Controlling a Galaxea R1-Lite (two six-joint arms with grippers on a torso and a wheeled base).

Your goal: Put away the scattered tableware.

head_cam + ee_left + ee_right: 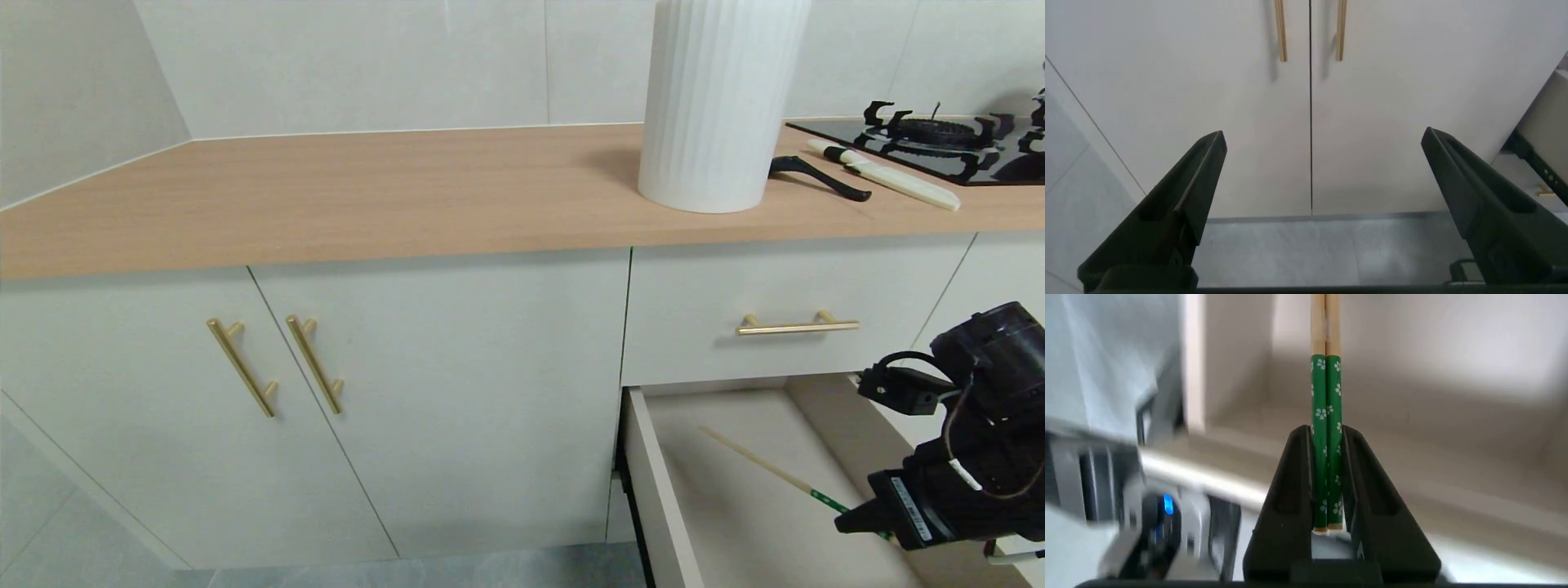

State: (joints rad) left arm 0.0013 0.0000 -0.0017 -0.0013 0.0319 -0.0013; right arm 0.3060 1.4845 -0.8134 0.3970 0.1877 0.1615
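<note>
Where the drawer (649, 482) stands open, the right tool (853, 521) clamps chopsticks (767, 467).

Scattered tableware: 2 chopsticks (767, 467) (1325, 416), 1 knife (886, 174), 1 black-handled utensil (820, 176).
Chopsticks: pale wood with green flower-print ends, side by side, pinched at the green ends by the right gripper (853, 521), tips slanting over the open drawer (645, 474). Cream knife and utensil lay flat on the countertop (367, 196), just beside each other.

A tall white ribbed container (722, 106) stood on the light wooden surface (367, 192) near a black glass gas hob (931, 135).
</note>
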